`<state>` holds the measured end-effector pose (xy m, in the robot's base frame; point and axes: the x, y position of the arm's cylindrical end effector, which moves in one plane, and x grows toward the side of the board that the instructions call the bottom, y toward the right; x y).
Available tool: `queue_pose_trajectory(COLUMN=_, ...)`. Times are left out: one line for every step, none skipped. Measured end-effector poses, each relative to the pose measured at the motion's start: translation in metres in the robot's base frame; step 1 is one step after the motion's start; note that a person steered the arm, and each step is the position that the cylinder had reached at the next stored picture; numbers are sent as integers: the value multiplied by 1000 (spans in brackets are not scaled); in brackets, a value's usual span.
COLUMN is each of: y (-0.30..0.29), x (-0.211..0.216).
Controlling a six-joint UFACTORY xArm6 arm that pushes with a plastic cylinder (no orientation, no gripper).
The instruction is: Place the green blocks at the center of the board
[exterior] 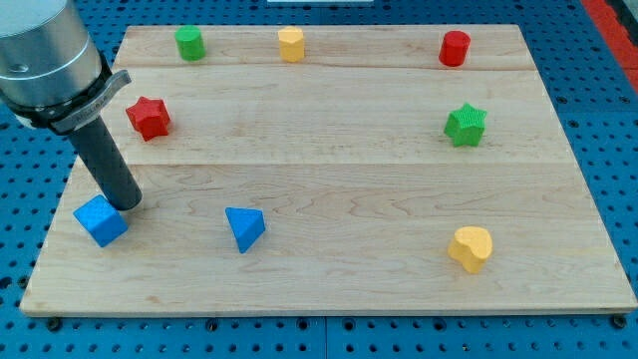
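Note:
A green cylinder point(189, 43) stands at the view's top left of the wooden board point(329, 170). A green star point(465, 124) lies at the view's right, in the upper half. My tip point(127, 204) rests on the board at the view's left, just above and right of a blue cube point(101, 220), nearly touching it. The tip is far from both green blocks. The rod rises up and left to the grey arm body point(45, 60).
A red star point(149, 117) lies above my tip. A blue triangular block point(244, 228) lies to its right. A yellow hexagonal block and a red cylinder point(455, 48) stand along the top edge. A yellow heart point(471, 247) lies at the bottom right.

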<state>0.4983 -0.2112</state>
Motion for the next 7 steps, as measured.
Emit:
queue_pose_trajectory(y=0, x=1)
queue_pose_trajectory(y=0, x=1)
queue_pose_trajectory(y=0, x=1)
queue_pose_trajectory(y=1, x=1)
queue_pose_trajectory(y=4, x=1)
queue_pose_trajectory(y=62, x=-16)
queue_pose_trajectory(y=133, x=-31)
